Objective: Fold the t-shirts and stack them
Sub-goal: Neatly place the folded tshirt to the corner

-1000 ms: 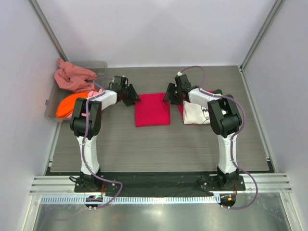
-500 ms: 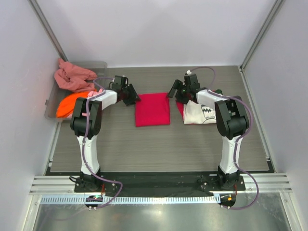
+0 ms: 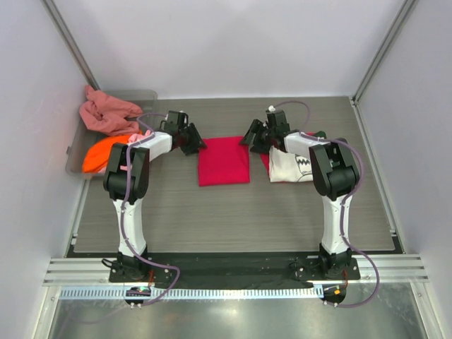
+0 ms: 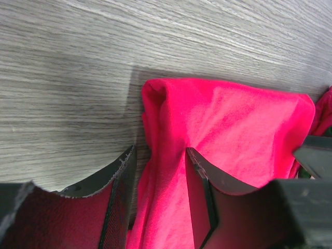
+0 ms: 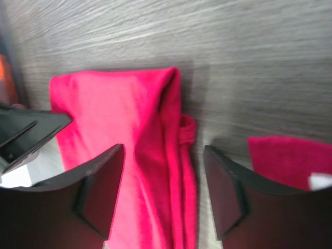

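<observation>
Top view, crimson shirt: The crimson shirt [image 3: 223,161] lies folded into a neat rectangle in the middle of the surface [image 3: 233,212], between the two arms.
Top view, hands: The left hand [image 3: 192,143] sits at its far-left corner and the right hand [image 3: 251,135] at its far-right corner.
Top view, stack: The cream shirt [image 3: 291,167] lies folded just to the right, with a red shirt [image 3: 265,161] showing beneath it. This looks like the pile to add to.
Top view, bin: The bin [image 3: 141,92] at far left holds the salmon-pink shirt [image 3: 106,113] and the orange shirt [image 3: 97,155], not yet folded.
Left wrist, grip: The fingers [image 4: 122,192] flank the rolled left edge of the crimson shirt. Cloth fills the gap, but I cannot tell whether they pinch it or merely straddle it.
Right wrist, grip: The jaws are spread wide and released, straddling the layered right edge.
Step in hand: Probably taking both far corners to carry the folded shirt onto the stack.
Doing it well: Each hand should bite through every layer at its corner, or the fold may open on the lift. Close both together, raise them evenly, keep the cloth taut, and lay it square on the cream shirt.
Risk: A small loop of cloth bulging from the right edge may slip free.
</observation>
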Robot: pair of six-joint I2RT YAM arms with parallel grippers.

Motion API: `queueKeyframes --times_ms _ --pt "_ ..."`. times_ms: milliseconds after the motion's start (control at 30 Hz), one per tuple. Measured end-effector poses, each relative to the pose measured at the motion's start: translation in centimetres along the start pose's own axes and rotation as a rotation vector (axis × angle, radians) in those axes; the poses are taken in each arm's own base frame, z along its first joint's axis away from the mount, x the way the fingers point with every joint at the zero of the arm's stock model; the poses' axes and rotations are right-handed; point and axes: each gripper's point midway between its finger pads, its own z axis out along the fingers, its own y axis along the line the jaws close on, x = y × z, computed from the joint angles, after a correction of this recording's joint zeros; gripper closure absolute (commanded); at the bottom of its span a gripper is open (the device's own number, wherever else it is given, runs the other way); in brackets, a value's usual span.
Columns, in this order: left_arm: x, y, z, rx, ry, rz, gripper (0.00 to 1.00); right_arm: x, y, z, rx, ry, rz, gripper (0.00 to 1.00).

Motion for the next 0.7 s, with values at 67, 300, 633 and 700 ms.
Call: queueKeyframes --times_ms 67,300,633,700 --pt "0.0 0.0 0.0 -0.002 0.001 0.002 0.56 0.0 0.0 0.4 -0.005 0.007 0.001 0.39" --pt "0.0 0.2 0.0 -0.014 0.007 0.000 0.68 0.5 -0.6 1.1 0.024 0.024 -0.021 0.70" --pt "-1.0 -1.0 2.0 0.003 0.006 -0.015 1.00 0.3 0.4 2.9 0.025 0.049 -0.064 0.99" --pt "-1.0 -1.0 2.0 0.002 0.005 -0.017 1.00 0.5 0.6 2.8 0.032 0.047 -0.085 0.99"
